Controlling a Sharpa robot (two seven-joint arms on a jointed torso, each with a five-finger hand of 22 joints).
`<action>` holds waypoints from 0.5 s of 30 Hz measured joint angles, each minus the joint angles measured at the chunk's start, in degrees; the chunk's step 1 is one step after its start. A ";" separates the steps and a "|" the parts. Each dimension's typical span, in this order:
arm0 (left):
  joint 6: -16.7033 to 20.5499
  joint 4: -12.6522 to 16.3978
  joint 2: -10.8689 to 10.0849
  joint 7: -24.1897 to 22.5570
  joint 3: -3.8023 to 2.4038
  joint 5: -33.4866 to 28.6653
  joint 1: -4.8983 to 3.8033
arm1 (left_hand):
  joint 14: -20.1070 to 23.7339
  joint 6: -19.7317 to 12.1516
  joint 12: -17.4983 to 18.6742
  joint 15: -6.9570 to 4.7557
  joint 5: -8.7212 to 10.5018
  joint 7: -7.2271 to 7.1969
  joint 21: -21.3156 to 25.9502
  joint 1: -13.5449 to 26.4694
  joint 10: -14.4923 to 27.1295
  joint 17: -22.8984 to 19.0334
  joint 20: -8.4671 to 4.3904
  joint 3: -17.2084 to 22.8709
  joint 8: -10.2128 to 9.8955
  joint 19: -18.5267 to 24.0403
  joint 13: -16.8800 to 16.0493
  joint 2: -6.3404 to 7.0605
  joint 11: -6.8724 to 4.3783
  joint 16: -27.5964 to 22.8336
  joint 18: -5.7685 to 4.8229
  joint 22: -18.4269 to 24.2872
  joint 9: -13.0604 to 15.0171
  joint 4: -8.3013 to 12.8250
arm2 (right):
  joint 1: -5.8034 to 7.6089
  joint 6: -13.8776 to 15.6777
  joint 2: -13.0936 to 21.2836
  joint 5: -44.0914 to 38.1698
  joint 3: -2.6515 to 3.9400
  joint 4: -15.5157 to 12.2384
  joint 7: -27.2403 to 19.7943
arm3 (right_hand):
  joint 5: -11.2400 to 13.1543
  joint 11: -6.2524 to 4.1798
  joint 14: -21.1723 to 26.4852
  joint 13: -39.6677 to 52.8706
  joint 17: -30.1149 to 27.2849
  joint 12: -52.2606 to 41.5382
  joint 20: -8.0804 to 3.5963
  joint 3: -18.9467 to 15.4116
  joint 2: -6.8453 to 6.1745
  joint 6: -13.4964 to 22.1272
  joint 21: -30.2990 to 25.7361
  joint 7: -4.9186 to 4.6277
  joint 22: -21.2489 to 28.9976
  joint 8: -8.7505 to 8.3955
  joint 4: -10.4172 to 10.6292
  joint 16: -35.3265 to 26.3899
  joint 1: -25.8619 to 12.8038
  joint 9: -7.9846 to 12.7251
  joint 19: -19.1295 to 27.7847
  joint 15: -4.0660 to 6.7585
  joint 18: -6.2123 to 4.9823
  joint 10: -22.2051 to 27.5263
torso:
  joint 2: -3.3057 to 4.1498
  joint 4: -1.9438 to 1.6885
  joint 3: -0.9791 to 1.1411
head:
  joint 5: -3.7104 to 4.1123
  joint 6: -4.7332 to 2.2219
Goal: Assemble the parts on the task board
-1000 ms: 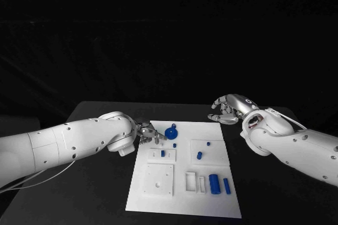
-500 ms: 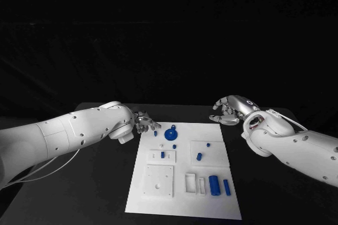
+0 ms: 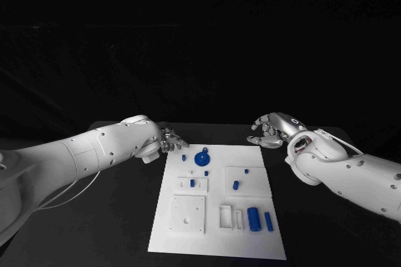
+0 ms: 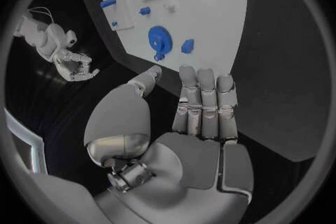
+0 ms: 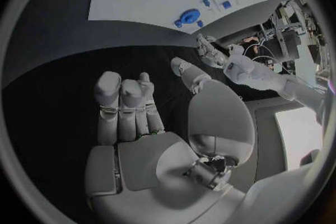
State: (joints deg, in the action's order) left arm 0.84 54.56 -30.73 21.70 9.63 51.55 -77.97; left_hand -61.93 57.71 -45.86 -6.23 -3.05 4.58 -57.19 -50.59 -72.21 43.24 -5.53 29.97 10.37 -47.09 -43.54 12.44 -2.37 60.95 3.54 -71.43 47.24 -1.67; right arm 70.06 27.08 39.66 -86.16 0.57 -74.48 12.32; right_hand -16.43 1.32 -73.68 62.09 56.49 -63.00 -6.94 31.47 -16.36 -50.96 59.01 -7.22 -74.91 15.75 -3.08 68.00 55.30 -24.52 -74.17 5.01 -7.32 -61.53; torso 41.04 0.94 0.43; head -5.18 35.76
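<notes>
- Head view: my left hand hovers empty, fingers loose, just off the board's far left corner; my right hand hangs empty beyond its far right corner.
- Left wrist view: straight fingers, nothing held; blue disc lies on the board.
- Right wrist view: fingers hold nothing.

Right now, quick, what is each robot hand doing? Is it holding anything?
Left robot hand: open, holding nothing, at the far left edge of the task board.
Right robot hand: open, holding nothing.
</notes>
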 measured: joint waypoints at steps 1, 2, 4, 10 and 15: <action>-0.18 -0.34 0.10 -0.04 0.01 0.05 0.05 | 0.00 0.00 0.00 0.00 0.00 0.00 0.00 0.00 0.00 0.00 0.00 0.00 0.00 0.00 0.00 0.00 0.00 0.00 0.00 0.00 -0.02 0.00 | 0.00 0.00 0.00 0.00 0.00 0.00 -0.01 | 0.00 0.00 0.00 0.00 0.00 0.00 0.01 0.00 0.00 0.00 0.00 0.00 0.00 0.00 0.00 0.00 0.00 0.00 0.03 0.00 0.00 0.00 | 0.03 0.04 -0.01 | 0.00 0.00; -0.42 -0.83 0.25 -0.09 0.01 0.10 0.09 | 0.00 0.00 0.00 0.00 0.00 0.00 0.00 0.00 0.00 0.00 0.00 0.00 0.00 0.00 0.00 0.00 0.00 0.00 0.00 0.00 -0.02 0.00 | 0.00 0.00 0.00 0.01 0.00 0.01 -0.01 | 0.00 0.00 0.00 0.00 0.00 0.00 -0.07 0.00 0.00 0.00 0.00 0.00 0.00 0.00 0.00 0.00 0.00 0.00 0.05 0.00 0.00 0.00 | 0.04 0.07 -0.01 | -0.03 -0.01; -0.72 -1.42 0.46 -0.17 0.01 0.17 0.11 | 0.00 0.00 0.00 0.00 0.00 0.00 0.00 0.00 0.00 0.00 0.00 0.00 0.00 0.00 0.00 0.00 0.00 0.00 0.00 0.00 -0.02 0.00 | 0.00 0.00 0.01 0.01 0.00 0.03 -0.02 | 0.00 0.00 0.00 0.00 0.00 0.00 -0.15 0.00 0.00 0.00 0.00 0.00 0.00 0.00 0.00 0.00 0.00 0.00 0.05 0.00 0.00 0.00 | 0.09 0.12 -0.01 | -0.07 -0.04; -1.84 -2.90 1.29 -0.41 0.01 0.33 0.35 | 0.00 0.00 0.11 0.00 0.00 0.00 0.00 0.00 0.00 0.00 0.00 -0.14 0.00 0.00 0.00 0.00 0.00 0.00 0.00 -0.01 -0.08 -0.14 | 0.00 0.00 0.01 0.03 0.00 0.03 -0.03 | 0.00 0.00 0.00 -0.05 -0.01 0.00 -0.23 0.00 0.00 0.01 0.00 0.00 0.00 0.00 0.00 0.00 0.00 0.00 -0.03 0.00 0.00 0.00 | 0.13 0.15 0.00 | -0.11 -0.04; -2.71 -3.60 1.85 -0.65 0.03 0.39 0.94 | 0.00 0.00 0.21 0.00 0.00 -0.01 0.00 0.00 0.00 0.00 0.00 -0.34 0.00 0.00 0.00 0.00 0.00 0.00 0.00 0.00 -0.14 -0.34 | 0.00 0.00 -0.08 0.04 0.00 0.02 -0.06 | 0.00 0.00 0.00 -0.05 -0.01 0.00 -0.23 0.00 0.00 0.01 0.00 0.01 0.00 0.00 0.00 0.00 0.00 0.00 -0.04 0.00 0.00 0.00 | 0.14 0.14 -0.02 | -0.12 0.07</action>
State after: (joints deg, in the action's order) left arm -1.87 50.96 -28.89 21.04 9.66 51.94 -77.03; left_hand -61.93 57.71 -45.65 -6.23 -3.05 4.58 -57.19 -50.59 -72.20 43.25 -5.53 29.63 10.38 -47.09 -43.54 12.44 -2.36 60.95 3.54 -71.43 47.10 -2.02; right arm 70.06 27.08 39.57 -86.12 0.57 -74.46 12.26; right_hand -16.43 1.32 -73.68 62.04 56.48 -63.00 -7.17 31.47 -16.36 -50.95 59.01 -7.22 -74.90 15.75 -3.08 68.01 55.30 -24.52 -74.20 5.01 -7.32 -61.53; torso 41.18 1.08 0.41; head -5.30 35.82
